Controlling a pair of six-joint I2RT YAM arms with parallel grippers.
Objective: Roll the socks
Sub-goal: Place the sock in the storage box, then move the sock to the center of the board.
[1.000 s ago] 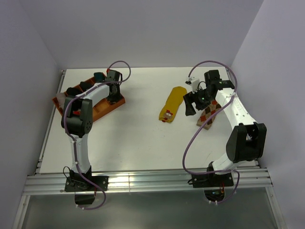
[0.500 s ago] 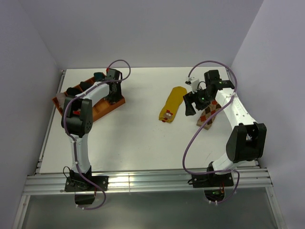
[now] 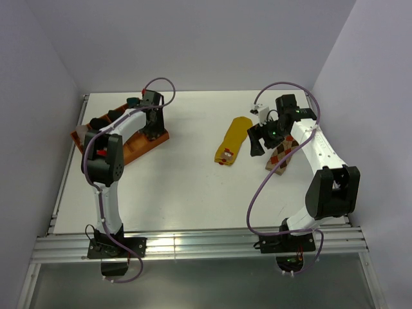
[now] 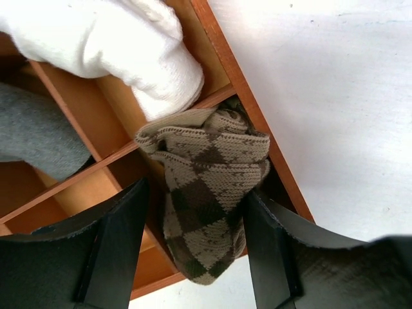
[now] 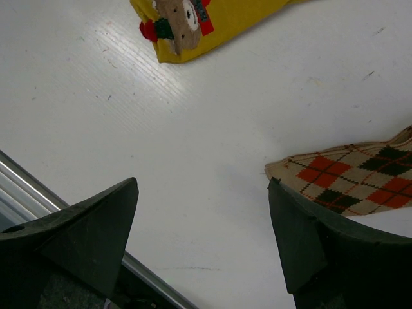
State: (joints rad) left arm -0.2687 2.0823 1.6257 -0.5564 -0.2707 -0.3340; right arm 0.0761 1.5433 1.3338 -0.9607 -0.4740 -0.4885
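Left fingers [image 4: 119, 251] are spread, one on each side of the brown-and-cream argyle sock [image 4: 212, 154]. As far as I can tell they're not squeezing it, since there's a visible gap on one side. That sock is bundled up and sits in the corner compartment of the wooden organizer tray [image 4: 96, 112], right against the outer rim. A white bundle [image 4: 129, 45] sits in the slot next to it and a grey bundle [image 4: 32, 135] is one over. So I'd call that one rolled and put away.

Right fingers [image 5: 84, 238] are spread wide too, holding nothing. They hang over bare desk [image 5: 193, 129] between the two flat socks. The mustard yellow sock [image 5: 225, 19] has a little brown and red patch on it and lies flat and full length near the middle. The orange-brown-cream argyle sock [image 5: 347, 177] lies flat just off to the side, partly under the right arm in the overhead view. The two are apart, not touching.

My read is more than half done: at least three socks rolled and in the tray, two not started. What's left is to grab an end of either flat sock, roll it up, and take it over to the tray on the far left of the desk. I can't tell which one the right arm is going for.
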